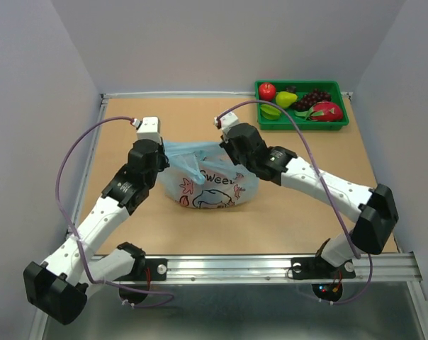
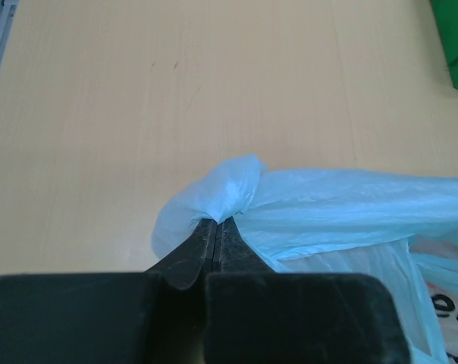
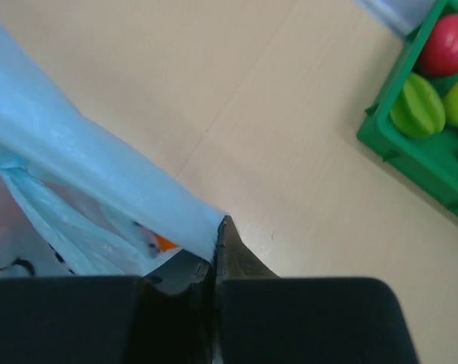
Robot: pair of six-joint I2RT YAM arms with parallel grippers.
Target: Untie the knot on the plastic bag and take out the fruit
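A: So where's the plastic bag?
B: Well apart from the green tray, on its near-left side, handles stretched between both claws.
A: Grips?
B: The left gripper is pinched tight on a bunched tail, and the right gripper is clamped on a flat strip.
A: Handling?
B: Flimsy, slippery film. I'd hold close beside the knot, which I can't pick out.

The plastic bag is rendered in translucent light blue, printed with a pink-red cartoon pattern; the table is coloured pale tan, faintly wood-grained; the tray is bright green; the apple is red, the starfruit green, the pear yellow-green, the grapes dark purple, the dragon fruit pink-red; the left arm and right arm are finished in white with black joints; the cables are lilac; the left gripper and right gripper are black.
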